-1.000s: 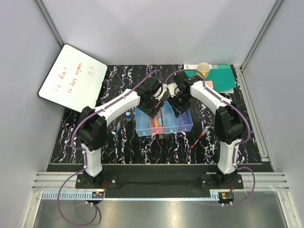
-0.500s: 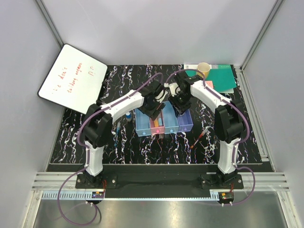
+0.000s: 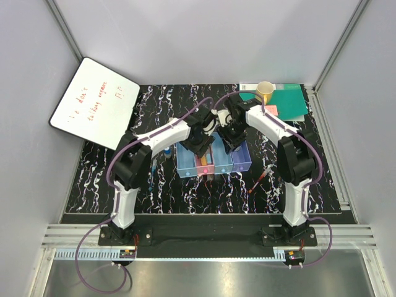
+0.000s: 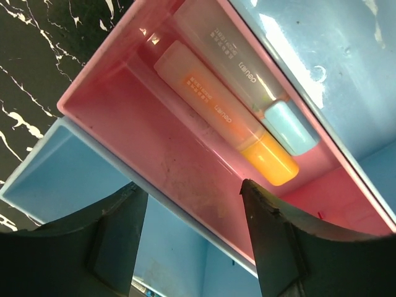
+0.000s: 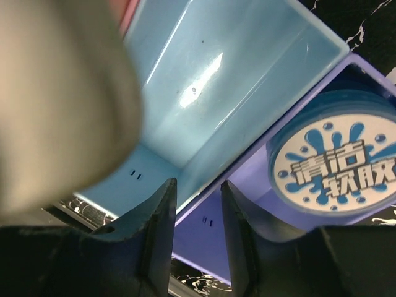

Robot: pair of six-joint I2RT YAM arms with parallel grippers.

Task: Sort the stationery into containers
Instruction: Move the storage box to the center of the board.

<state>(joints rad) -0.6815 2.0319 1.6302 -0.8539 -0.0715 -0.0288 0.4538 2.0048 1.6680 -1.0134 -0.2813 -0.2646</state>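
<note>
Blue-capped, the little bottle (image 3: 167, 150) stands on the marbled table (image 3: 93, 185) left of the containers (image 3: 213, 162), not yet sorted. My left gripper (image 4: 189, 192) hangs low over the row, jaws apart and empty. It straddles the wall between the outer light-blue tray (image 4: 62, 179) and the pink tray (image 4: 161, 142), where the orange marker (image 4: 216, 108) and teal marker (image 4: 235, 55) lie side by side. Close beside it, my right gripper (image 5: 198, 210) is partly open with nothing in it. It sits above the divide between the second blue tray (image 5: 210, 80) and the purple tray (image 5: 247, 179), which holds the round tin (image 5: 334, 164). Further right, the red pen (image 3: 263, 175) lies on the table. The risk I see is a fingertip hooking a tray wall as I lift away and dragging the whole joined row, or my two wrists knocking together.
</note>
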